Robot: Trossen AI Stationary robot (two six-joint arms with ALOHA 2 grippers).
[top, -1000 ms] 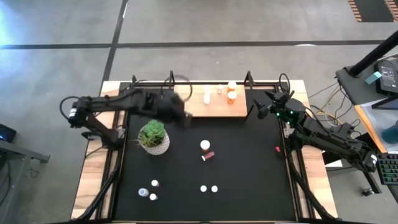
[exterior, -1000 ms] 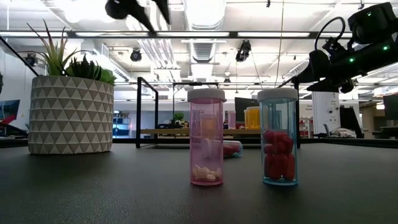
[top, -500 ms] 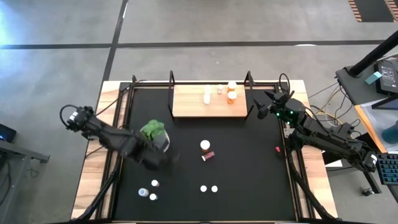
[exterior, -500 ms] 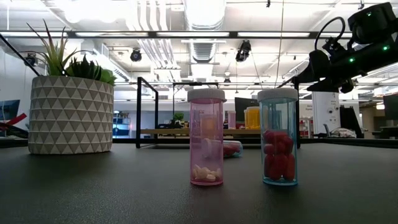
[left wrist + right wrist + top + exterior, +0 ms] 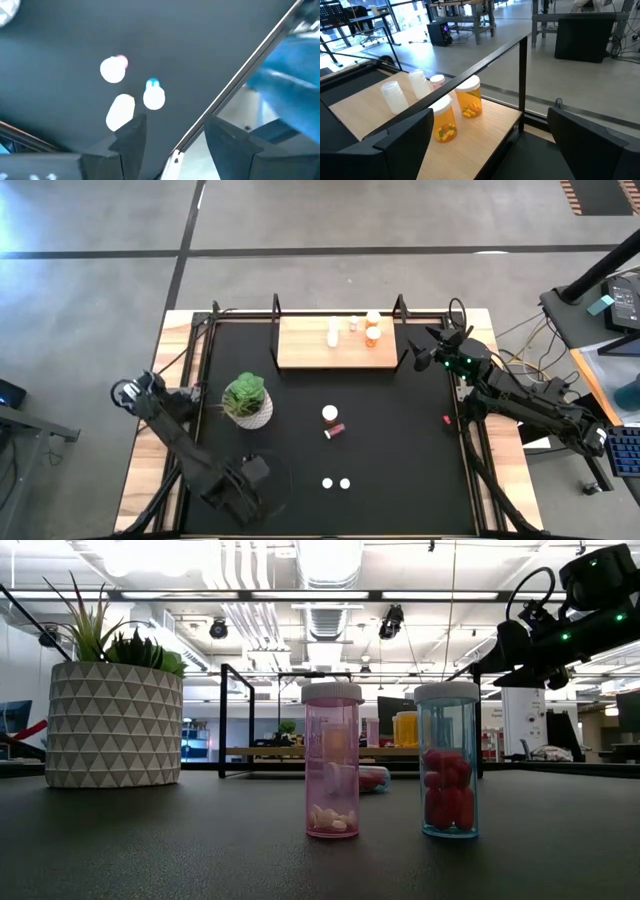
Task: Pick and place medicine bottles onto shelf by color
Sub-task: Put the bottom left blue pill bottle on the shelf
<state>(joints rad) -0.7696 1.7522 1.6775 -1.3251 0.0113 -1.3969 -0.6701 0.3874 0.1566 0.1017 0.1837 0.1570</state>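
Note:
My left gripper (image 5: 247, 478) hovers open over the table's near left part, above three white-capped bottles: a pink one (image 5: 112, 69), a blue-tinted one (image 5: 153, 97) and a white one (image 5: 120, 111). The arm hides them in the high view. My right gripper (image 5: 424, 357) waits open by the right end of the shelf (image 5: 300, 352). On the shelf stand two orange bottles (image 5: 469, 97), two white ones (image 5: 394, 97) and a white-capped pink one (image 5: 437, 80). Mid-table are an upright bottle (image 5: 330, 413) and a red one lying down (image 5: 335, 430). Near the front stand a pink bottle (image 5: 332, 760) and a red-pill bottle (image 5: 448, 760).
A green plant in a white patterned pot (image 5: 247, 401) stands left of the table's middle. A small red thing (image 5: 447, 420) lies near the right edge. The table's edge (image 5: 235, 85) runs close beside the three bottles. The shelf's black end frame (image 5: 522, 80) stands before my right gripper.
My left gripper has swept fast from beside the shelf's left end toward the table's near edge, past the plant, and now hangs over the three bottles at the near left. The bottles and the right arm have kept still.

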